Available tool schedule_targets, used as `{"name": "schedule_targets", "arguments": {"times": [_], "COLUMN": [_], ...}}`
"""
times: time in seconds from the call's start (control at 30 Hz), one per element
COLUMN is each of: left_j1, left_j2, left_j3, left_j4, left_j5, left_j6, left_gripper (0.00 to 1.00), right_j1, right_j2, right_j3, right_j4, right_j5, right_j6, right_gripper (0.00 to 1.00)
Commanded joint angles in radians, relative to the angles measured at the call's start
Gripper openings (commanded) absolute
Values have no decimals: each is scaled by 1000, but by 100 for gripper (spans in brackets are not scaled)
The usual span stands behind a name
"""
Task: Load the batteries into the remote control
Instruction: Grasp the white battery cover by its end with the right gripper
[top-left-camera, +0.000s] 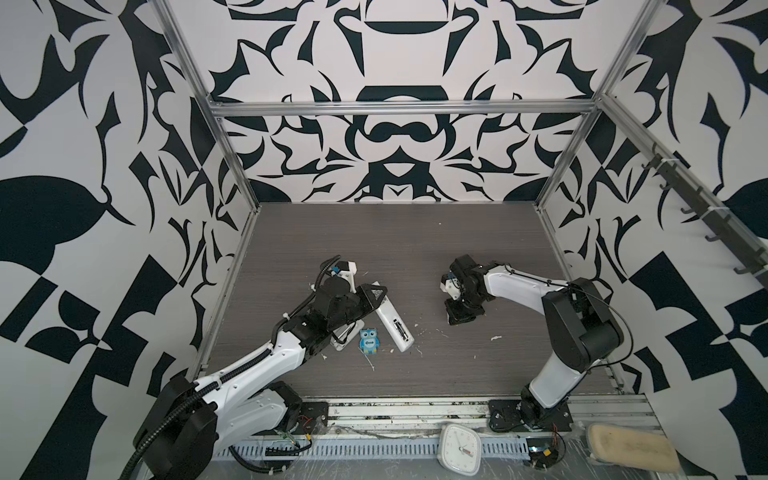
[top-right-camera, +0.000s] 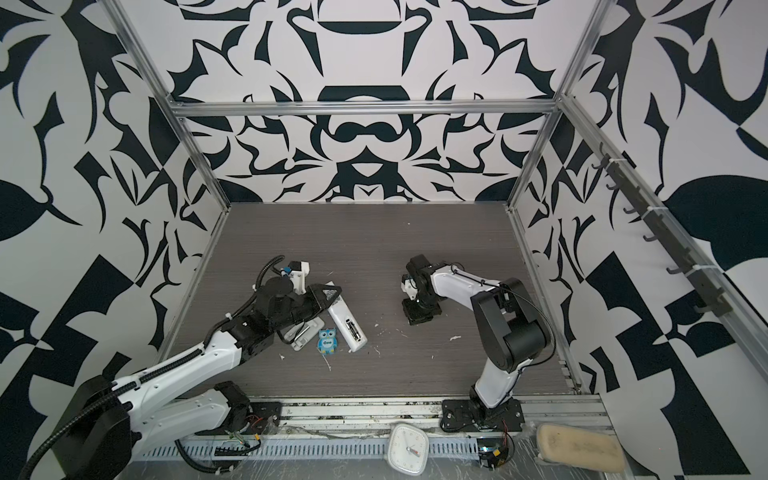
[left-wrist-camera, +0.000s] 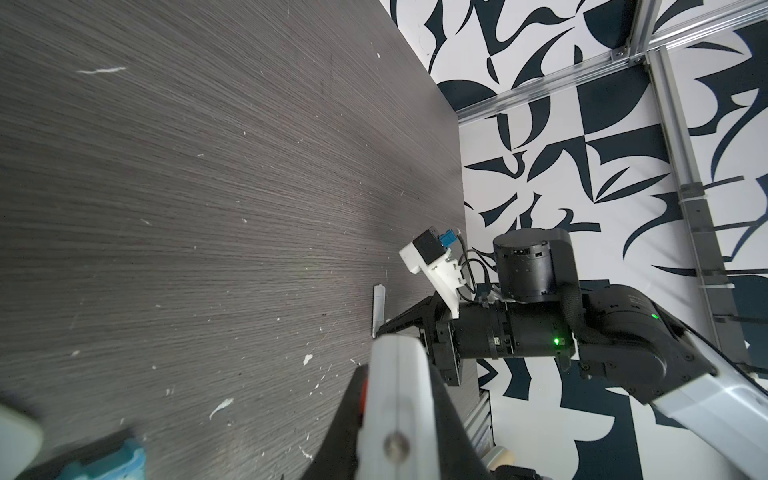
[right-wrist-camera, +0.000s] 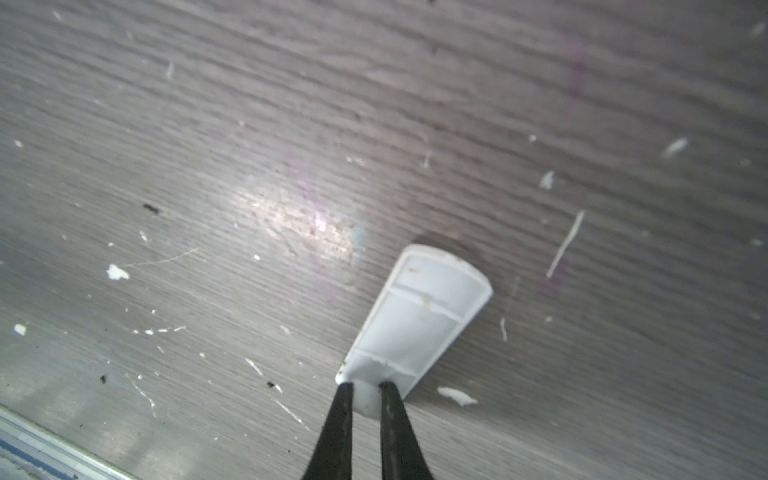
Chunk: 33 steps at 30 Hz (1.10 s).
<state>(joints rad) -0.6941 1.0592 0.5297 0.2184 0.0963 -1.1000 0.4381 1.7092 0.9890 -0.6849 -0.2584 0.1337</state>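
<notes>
White battery lid (right-wrist-camera: 424, 316) off, pinched in right gripper (right-wrist-camera: 365, 386). Left gripper (top-left-camera: 376, 296) squeezes remote control (top-left-camera: 392, 322) end, mid-frame. Slot (top-left-camera: 400, 329) open; cannot tell if batteries inside.

The left gripper (top-left-camera: 372, 296) hides the remote control's (top-left-camera: 392, 322) far end. The dark content of the remote's open compartment is too small to identify. Well apart from the remote, the right gripper (right-wrist-camera: 365, 387) covers the white lid's (right-wrist-camera: 419, 316) pinched end.
</notes>
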Motion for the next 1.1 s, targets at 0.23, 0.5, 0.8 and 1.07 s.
{"name": "schedule_targets", "arguments": {"times": [0.23,0.5,0.8,1.07], "left_j1": [-4,-4,-4,-4], "left_j2": [-2,8,7,-13], "left_j3": [-2,4,23,33], "left_j4": [38,36,0,-61], "left_j5": [3,6,13,9], "left_j6": [-8,-5,3,8], "left_gripper": [0,0,0,0], "right_j1": [5,21,23,23], "right_j2": [-52,-237,-330,-335], "right_j3": [32,-2,-98,-240], "right_j4": [-42,113,372,692], "right_j5": [0,-169,-443,-570], "right_j6": [-6,1,53,193], "right_gripper": [8,8,10,13]}}
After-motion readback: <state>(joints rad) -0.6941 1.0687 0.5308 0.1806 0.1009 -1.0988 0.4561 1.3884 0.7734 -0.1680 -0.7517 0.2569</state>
